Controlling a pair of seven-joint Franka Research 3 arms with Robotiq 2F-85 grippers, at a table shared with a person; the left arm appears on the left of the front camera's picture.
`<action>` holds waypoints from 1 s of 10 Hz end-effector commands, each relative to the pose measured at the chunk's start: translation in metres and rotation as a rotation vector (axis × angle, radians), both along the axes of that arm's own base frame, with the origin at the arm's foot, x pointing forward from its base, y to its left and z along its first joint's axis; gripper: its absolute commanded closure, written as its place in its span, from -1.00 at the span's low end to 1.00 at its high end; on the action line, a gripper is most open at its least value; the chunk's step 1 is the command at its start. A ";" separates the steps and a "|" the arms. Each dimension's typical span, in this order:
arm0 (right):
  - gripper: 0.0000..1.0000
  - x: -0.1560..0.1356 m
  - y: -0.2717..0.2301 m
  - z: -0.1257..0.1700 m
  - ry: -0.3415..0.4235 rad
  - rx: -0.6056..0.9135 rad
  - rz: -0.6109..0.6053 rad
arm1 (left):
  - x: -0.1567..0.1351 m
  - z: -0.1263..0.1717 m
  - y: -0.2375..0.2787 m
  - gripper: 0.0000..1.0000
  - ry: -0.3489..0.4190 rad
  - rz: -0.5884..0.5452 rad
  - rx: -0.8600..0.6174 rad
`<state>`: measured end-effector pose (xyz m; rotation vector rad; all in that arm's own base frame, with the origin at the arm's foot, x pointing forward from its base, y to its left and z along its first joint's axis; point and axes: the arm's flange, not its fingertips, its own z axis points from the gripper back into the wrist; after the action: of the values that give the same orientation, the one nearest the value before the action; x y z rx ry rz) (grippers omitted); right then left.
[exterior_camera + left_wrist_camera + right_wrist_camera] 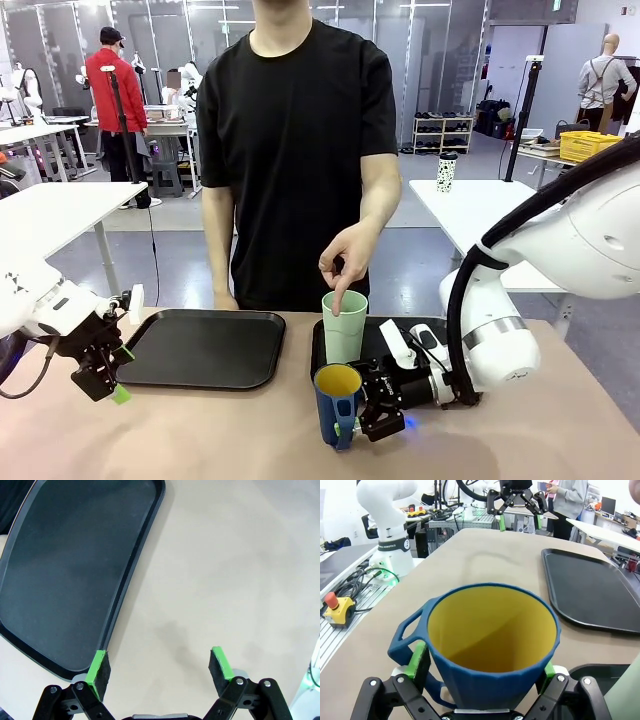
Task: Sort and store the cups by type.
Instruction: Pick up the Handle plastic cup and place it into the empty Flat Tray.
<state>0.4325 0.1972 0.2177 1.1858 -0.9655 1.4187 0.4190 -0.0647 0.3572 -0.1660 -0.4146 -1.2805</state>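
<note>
The dark blue mug with its yellow inside stands on the tan table, handle turned to one side. My right gripper is open, a green pad on either side of the mug. Just behind it, the pale mint-green tumbler stands upright on the right black tray; a sliver of the tumbler also shows in the right wrist view. The person's hand points a finger down into its rim. My left gripper hangs open over bare table.
An empty black tray lies at the left, its edge beside my left fingers. The person stands at the far edge. A white spotted cup sits on a table behind. Bare tabletop runs along the front.
</note>
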 end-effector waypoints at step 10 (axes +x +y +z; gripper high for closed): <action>0.11 0.005 0.005 -0.005 -0.035 -0.041 -0.017 | -0.004 -0.002 0.001 -1.00 -0.011 0.006 0.015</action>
<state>0.4441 0.2025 0.2197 1.1731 -0.9692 1.4473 0.4190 -0.0647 0.3572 -0.1660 -0.4146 -1.2805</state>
